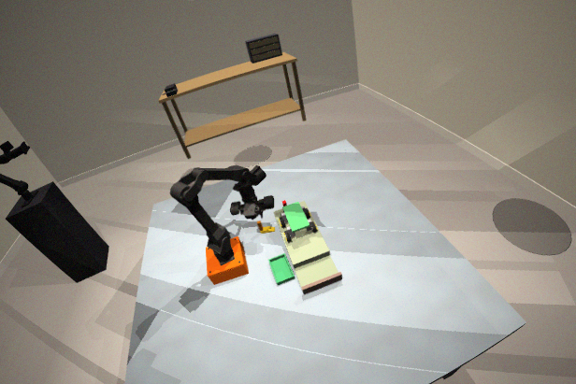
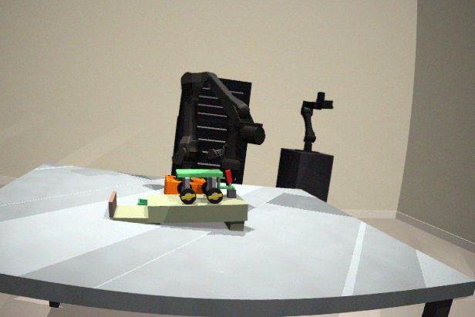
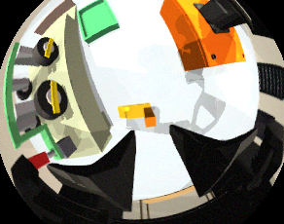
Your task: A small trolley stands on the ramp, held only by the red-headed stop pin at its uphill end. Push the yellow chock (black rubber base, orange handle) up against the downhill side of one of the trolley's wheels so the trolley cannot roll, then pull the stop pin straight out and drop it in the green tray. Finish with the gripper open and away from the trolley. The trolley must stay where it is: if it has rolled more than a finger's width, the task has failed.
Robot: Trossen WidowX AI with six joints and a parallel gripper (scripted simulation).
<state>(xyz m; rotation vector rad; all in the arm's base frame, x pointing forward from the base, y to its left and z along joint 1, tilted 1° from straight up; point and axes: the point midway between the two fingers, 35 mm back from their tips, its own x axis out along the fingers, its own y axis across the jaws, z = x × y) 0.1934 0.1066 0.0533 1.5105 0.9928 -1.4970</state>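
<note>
The yellow chock (image 1: 266, 230) (image 3: 133, 111) lies on the table beside the ramp, its orange handle towards the arm. My gripper (image 3: 153, 130) is partly open and empty, pointing down above the table near the chock; in the wrist view the handle shows just beyond the gap between the fingertips. The green-topped trolley (image 1: 296, 216) (image 2: 198, 173) stands high on the pale ramp (image 1: 306, 249) (image 2: 197, 213) (image 3: 85, 78). The red-headed stop pin (image 1: 284, 203) (image 2: 228, 176) (image 3: 39, 161) stands upright at the uphill end. The green tray (image 1: 281, 269) (image 2: 143, 201) (image 3: 97, 20) sits beside the ramp's lower part.
The arm's orange base (image 1: 227, 263) (image 2: 170, 185) (image 3: 207, 49) is on the chock's side of the ramp. A brown end board (image 1: 323, 283) (image 2: 112, 204) closes the ramp's low end. A wooden shelf (image 1: 229, 72) and a second arm on a black pedestal (image 1: 58, 233) (image 2: 304, 169) stand off the table.
</note>
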